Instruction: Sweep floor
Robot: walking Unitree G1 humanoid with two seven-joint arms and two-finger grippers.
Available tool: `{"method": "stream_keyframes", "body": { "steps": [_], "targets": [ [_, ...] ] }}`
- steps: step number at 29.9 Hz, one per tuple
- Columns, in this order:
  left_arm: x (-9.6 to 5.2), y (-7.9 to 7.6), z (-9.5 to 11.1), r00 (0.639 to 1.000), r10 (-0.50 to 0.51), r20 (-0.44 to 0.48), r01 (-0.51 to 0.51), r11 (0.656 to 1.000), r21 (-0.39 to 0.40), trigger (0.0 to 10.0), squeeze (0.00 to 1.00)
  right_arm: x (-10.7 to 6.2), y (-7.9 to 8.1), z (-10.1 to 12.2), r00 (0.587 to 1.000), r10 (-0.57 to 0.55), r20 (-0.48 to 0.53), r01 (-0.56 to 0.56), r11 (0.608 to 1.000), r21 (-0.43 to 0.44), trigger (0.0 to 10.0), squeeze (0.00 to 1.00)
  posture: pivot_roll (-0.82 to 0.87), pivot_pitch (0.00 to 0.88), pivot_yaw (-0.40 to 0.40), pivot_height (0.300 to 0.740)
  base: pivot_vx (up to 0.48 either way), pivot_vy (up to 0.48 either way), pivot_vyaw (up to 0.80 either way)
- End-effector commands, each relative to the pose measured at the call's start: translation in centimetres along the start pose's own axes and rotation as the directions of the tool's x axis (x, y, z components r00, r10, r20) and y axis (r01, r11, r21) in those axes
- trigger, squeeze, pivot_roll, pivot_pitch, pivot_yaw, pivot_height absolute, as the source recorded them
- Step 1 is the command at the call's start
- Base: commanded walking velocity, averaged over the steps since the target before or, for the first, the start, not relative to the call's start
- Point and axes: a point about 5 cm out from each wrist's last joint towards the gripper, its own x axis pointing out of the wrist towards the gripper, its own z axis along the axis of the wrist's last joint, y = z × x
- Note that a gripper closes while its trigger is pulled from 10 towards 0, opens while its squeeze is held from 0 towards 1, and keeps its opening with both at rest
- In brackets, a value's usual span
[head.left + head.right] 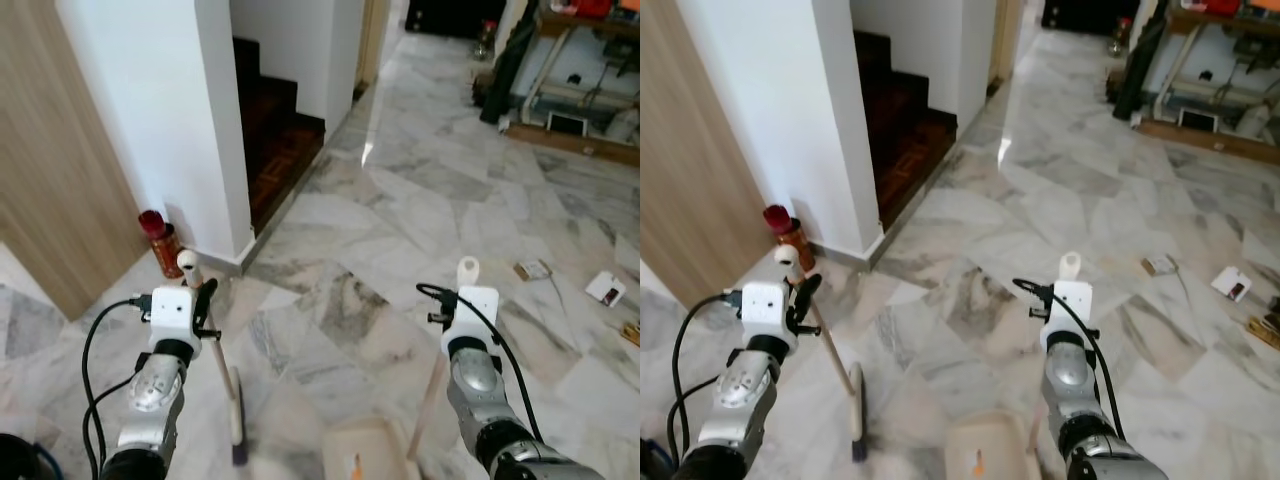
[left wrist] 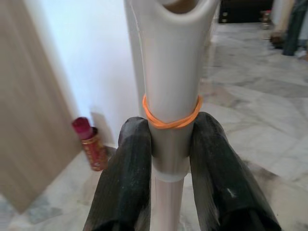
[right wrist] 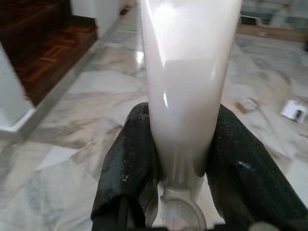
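Left eye view: left gripper pinches the broom handle, right gripper the dustpan handle; open marble floor stretches ahead, white wall corner left.

- Your floor is white marble with grey veins and brownish patches.
- The broom has a pale cream handle, an orange rubber band round its white cap, and a dark head.
- The dustpan at 6 o'clock is beige with a small orange mark; its handle is glossy white.
- Both grippers, left and right, have black fingers; the wrist blocks are white, the arms silver, the cables black.
- The stairs at 11 o'clock are dark reddish-brown wood.
- The wall is white; the door at 9 o'clock is light wood grain.
- The bottle is orange-brown with a dark red cap.
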Motion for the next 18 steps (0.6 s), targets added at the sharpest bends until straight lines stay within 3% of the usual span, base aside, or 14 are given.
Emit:
{"method": "stream_keyframes", "body": {
  "steps": [1, 7, 11, 18],
  "targets": [
    [0.2, 0.2, 0.3, 1.000, 0.004, 0.014, -0.004, 1.000, 0.010, 10.0, 0.00, 0.4, 0.1, 0.8, 1.000, 0.001, 0.019, -0.001, 1.000, 0.000, 10.0, 0.00, 0.13, 0.000, -0.035, 0.740, 0.000, 0.000, 0.00],
    [0.2, 0.2, 0.3, 1.000, 0.005, 0.013, -0.005, 1.000, 0.009, 10.0, 0.00, 0.5, 0.3, 0.6, 0.999, 0.035, -0.013, -0.035, 0.999, 0.006, 10.0, 0.00, 0.13, 0.000, -0.038, 0.740, 0.000, 0.000, 0.00],
    [0.1, 0.2, 0.3, 1.000, 0.005, 0.012, -0.006, 1.000, 0.008, 10.0, 0.00, 0.6, 0.6, 0.2, 0.995, 0.069, -0.070, -0.071, 0.997, -0.036, 10.0, 0.00, 0.13, 0.000, -0.037, 0.740, 0.000, 0.000, 0.00],
    [0.1, 0.2, 0.2, 1.000, 0.004, 0.010, -0.004, 1.000, 0.006, 10.0, 0.00, 0.3, 1.5, -0.6, 0.973, 0.169, -0.159, -0.179, 0.983, -0.050, 10.0, 0.00, 0.13, 0.000, -0.041, 0.740, 0.000, 0.000, 0.00]
  ]
}}
